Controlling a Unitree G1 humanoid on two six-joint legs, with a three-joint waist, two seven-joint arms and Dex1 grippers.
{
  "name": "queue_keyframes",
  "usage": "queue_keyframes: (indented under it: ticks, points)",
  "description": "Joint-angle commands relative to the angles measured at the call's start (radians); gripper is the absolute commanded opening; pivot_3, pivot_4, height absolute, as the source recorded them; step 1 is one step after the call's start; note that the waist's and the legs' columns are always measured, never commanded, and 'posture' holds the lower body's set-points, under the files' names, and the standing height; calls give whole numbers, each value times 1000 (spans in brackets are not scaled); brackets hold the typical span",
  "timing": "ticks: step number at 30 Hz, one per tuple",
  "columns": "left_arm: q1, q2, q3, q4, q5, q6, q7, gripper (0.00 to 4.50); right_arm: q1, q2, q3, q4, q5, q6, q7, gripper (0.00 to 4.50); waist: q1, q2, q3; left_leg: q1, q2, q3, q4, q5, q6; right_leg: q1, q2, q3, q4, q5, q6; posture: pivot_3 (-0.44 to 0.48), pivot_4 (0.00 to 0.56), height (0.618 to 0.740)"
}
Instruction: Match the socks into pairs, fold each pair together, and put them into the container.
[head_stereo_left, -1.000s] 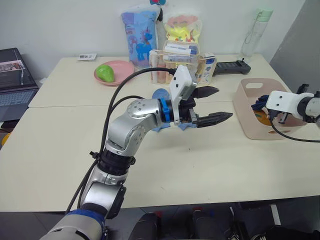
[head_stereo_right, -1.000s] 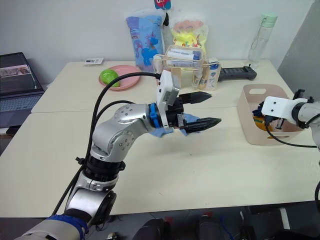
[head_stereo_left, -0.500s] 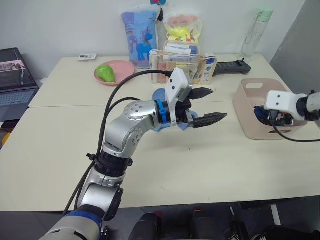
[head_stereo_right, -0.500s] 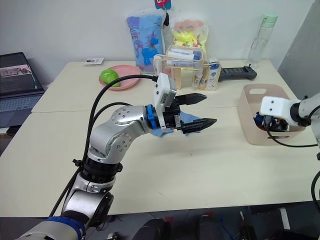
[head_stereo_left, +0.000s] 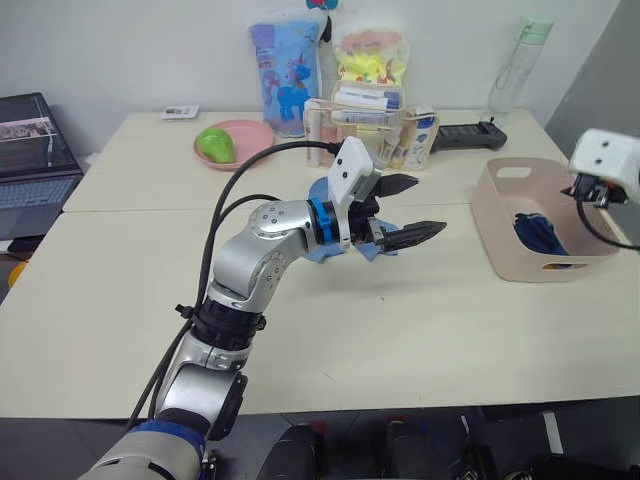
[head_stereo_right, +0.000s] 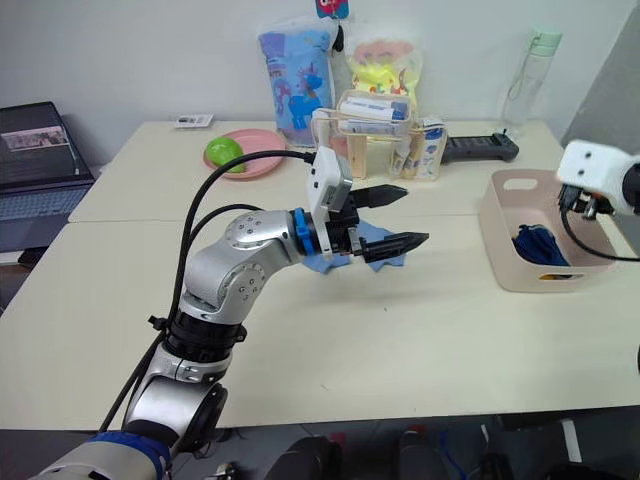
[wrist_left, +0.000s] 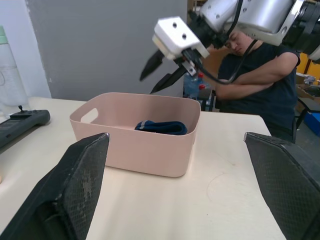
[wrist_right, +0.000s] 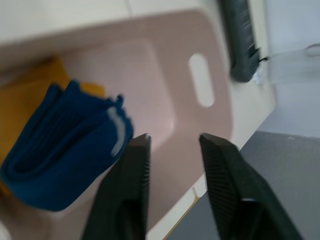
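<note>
The light blue socks (head_stereo_right: 375, 243) lie on the table just under the left gripper (head_stereo_right: 392, 217); soft, light and floppy, they look best pinched through both layers at the middle. That gripper hovers wide open and empty. The right gripper (wrist_left: 162, 71), open and empty, is above the container (head_stereo_left: 500, 215), where the navy pair (wrist_right: 65, 145) rests on the yellow one (wrist_right: 30, 100).

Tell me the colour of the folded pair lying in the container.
Dark navy pair, lying on mustard yellow in the pink container; clearest in the right wrist view.

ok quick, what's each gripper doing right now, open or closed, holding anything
Left gripper: open, holding nothing, above the light blue socks on the table.
Right gripper: open, empty, above the container with the navy pair inside.
</note>
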Motion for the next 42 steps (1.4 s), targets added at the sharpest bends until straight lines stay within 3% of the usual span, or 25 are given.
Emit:
queue_keyframes:
  ticks: [1,2,12,22,25,32,36,42]
  points:
    - [-21,1,3,-29,4,-17,-7,4500,26,13,1,48,-15,-48,-24,297,-3,0,0,0,0,0,0,0,0,0,0,0,0,0,0,0,150,740]
    - [-19,4,2,-33,5,-13,-9,4500,35,23,1,60,-13,-53,-23,21,-3,0,0,0,0,0,0,0,0,0,0,0,0,0,0,0,150,740]
    - [4,24,-11,-69,15,6,-8,4500,17,141,-13,186,29,0,34,21,-3,0,0,0,0,0,1,0,0,0,0,1,0,0,0,0,150,740]
    - [32,78,31,-65,26,-12,-6,4500,-51,71,-73,160,37,-55,-82,21,-4,0,0,0,0,0,0,0,0,0,0,1,0,0,0,0,150,740]
    - [65,127,71,-58,33,-25,5,4500,-32,93,-154,45,124,-10,-99,620,-7,0,0,1,0,0,0,0,0,0,0,1,0,0,0,0,150,740]
    - [239,232,196,-80,51,-33,78,4500,226,304,-372,-562,415,425,-224,3089,-6,0,0,1,1,-2,0,0,0,1,1,-1,1,0,0,0,150,740]
    - [430,283,290,-79,98,-97,150,4500,469,463,-357,-910,471,582,-352,4480,1,1,-2,-2,0,-4,2,0,0,-1,0,-2,1,0,0,0,150,740]
    - [652,272,371,-135,97,-126,218,4500,776,603,-341,-1100,441,597,-515,4480,19,1,-2,-3,-1,-5,5,0,0,0,-1,-2,1,0,0,0,150,740]
